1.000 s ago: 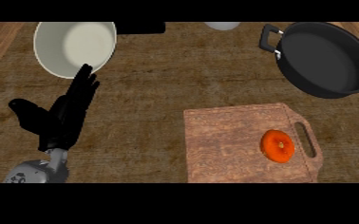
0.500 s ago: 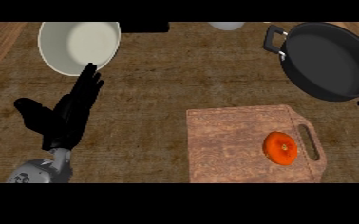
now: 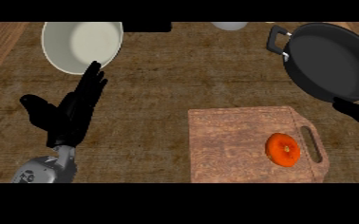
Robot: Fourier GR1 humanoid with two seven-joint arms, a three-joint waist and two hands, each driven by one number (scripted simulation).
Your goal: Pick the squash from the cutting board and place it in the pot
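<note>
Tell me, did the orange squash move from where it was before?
No. The squash still lies at the same spot on the cutting board, just left of its handle slot, well apart from the pot.

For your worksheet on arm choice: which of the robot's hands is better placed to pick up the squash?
Probably the right. The squash lies on the cutting board at the view's right, below the pot. The left hand rests open far across the counter; the right hand is just visible at the right edge.

You have: round orange squash (image 3: 283,149) on the reddish-brown mottled wooden cutting board (image 3: 238,144); beyond that board, black metal pot (image 3: 327,61) and cream-white round bowl (image 3: 82,45).
</note>
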